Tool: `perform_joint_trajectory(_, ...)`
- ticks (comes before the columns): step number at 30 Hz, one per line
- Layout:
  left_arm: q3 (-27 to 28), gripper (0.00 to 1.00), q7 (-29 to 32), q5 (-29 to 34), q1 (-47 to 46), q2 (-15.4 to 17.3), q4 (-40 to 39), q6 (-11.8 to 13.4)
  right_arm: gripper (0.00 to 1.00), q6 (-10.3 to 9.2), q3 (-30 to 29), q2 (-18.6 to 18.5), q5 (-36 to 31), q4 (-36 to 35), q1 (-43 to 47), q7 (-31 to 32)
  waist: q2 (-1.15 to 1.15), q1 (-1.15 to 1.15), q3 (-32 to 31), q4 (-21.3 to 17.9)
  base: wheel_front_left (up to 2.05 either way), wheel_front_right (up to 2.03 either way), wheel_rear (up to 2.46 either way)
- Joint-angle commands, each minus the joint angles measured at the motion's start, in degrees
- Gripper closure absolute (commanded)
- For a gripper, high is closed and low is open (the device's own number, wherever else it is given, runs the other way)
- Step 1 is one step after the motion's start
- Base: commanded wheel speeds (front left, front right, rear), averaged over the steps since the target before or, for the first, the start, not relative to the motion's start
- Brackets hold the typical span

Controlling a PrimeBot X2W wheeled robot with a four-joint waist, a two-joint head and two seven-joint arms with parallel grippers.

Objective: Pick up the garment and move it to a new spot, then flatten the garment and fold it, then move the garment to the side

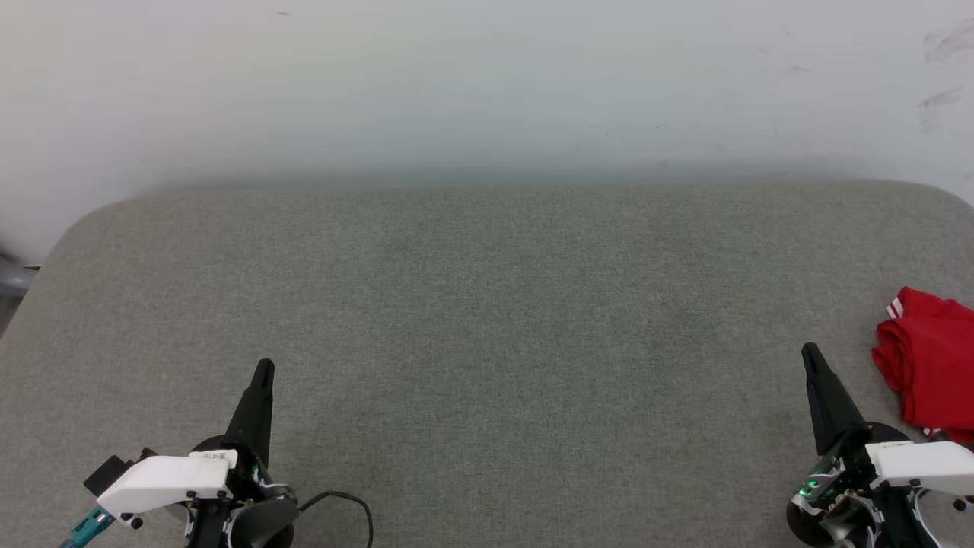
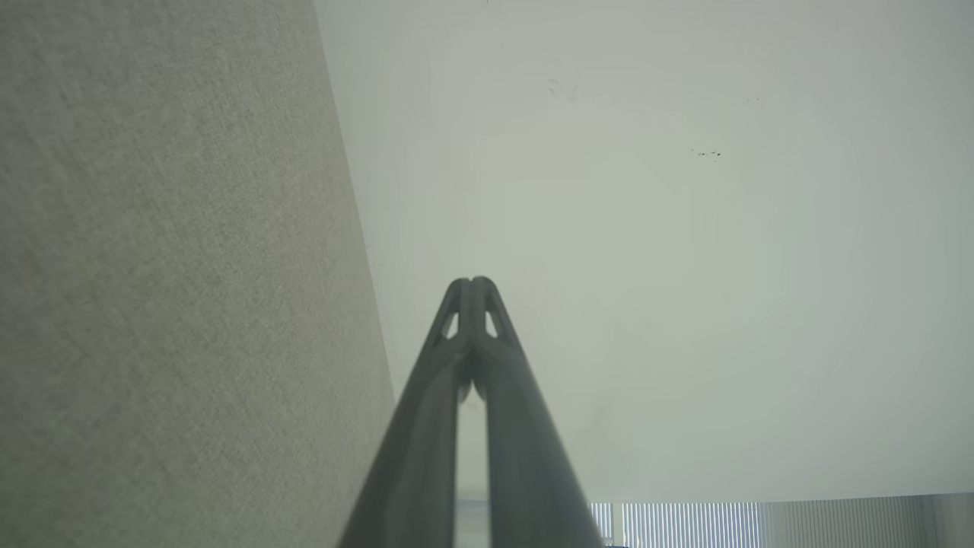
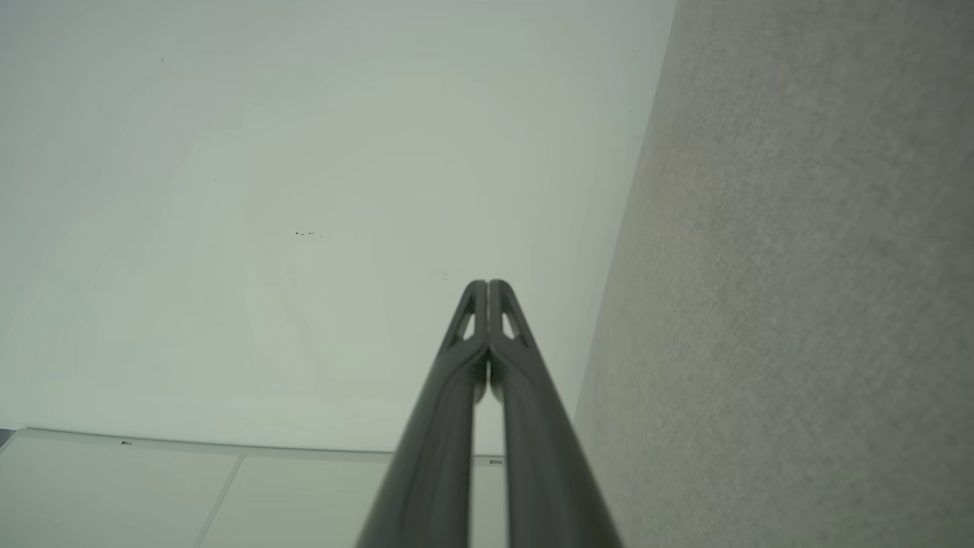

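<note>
Where the grey bench (image 1: 487, 304) meets the picture's right edge, the garment (image 1: 932, 365) lies in a red bunch, a bit of white stripe trim showing at its far corner. It sits just right of the right gripper (image 1: 809, 352), apart from it. That gripper's jaws are pressed together on nothing. The left gripper (image 1: 264, 367), at the near left and well apart from the garment, is likewise closed and empty.

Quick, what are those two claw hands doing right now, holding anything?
Left gripper: closed, fingertips together, holding nothing.
Right gripper: closed, holding nothing; the garment lies beside it, not gripped.
</note>
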Motion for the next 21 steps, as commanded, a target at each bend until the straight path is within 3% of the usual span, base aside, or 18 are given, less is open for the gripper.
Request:
perform_joint_trajectory(1, 0.1, 1.0, 0.2, 0.0, -0.4, -0.1, -0.1, -0.2, 1.0, -0.02, -0.1, 0.1, -0.1, 0.1, -0.9, 0.1, 0.0, 0.0, 0.0, 0.0, 0.0, 0.0, 0.0)
perform_joint_trajectory(21, 0.1, 1.0, 0.1, 0.0, -0.4, -0.1, -0.1, -0.2, 1.0, -0.02, -0.3, 0.3, -0.4, 0.1, -0.8, 0.3, 0.0, 0.0, 0.0, 0.0, 0.0, 0.0, 0.0)
